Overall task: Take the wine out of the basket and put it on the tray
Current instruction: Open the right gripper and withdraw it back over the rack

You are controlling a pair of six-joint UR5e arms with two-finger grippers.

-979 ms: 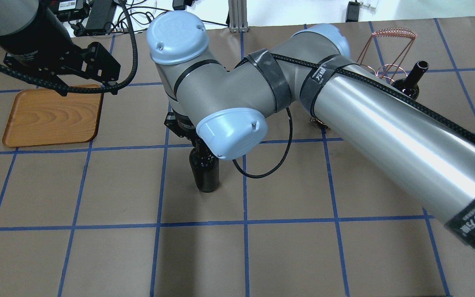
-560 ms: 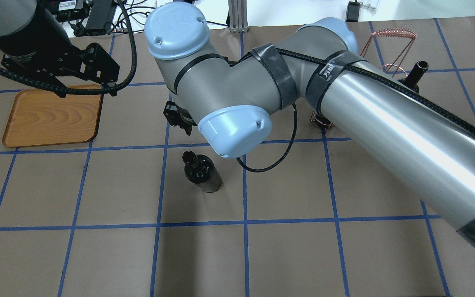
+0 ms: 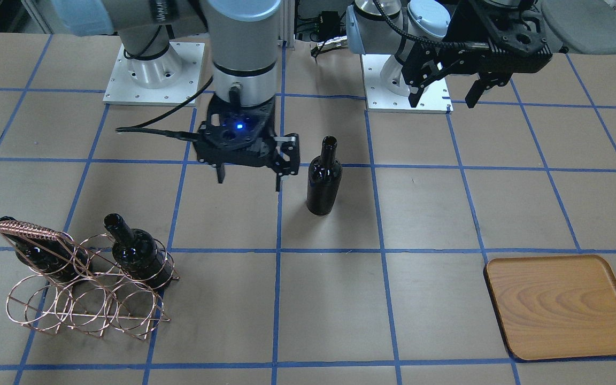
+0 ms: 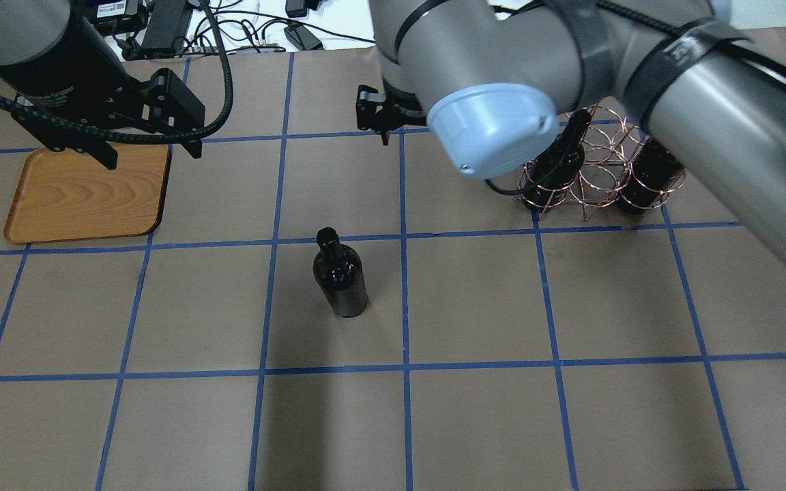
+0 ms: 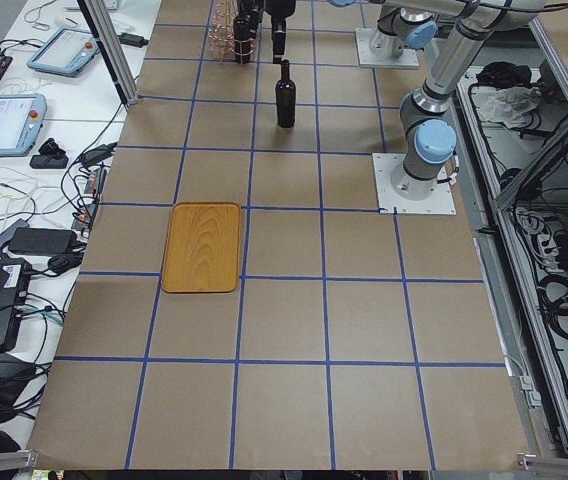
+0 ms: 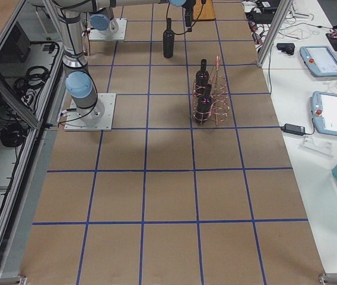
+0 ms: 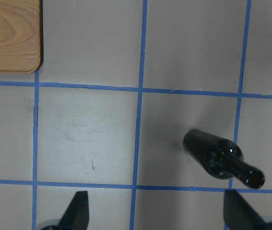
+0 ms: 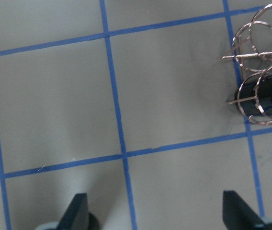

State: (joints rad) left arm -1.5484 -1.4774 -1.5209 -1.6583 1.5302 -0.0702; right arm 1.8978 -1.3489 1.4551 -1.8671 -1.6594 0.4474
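Tray (image 4: 86, 194) lies at my left end of the table, basket (image 3: 89, 299) at my right end with two other bottles (image 3: 137, 256) in it. Right gripper (image 3: 249, 181) hangs between basket and wine, fingers apart, empty. Left gripper (image 3: 441, 101) hangs high near my base, fingers also apart. Wine (image 4: 340, 279) stands upright mid-table, clear of both.
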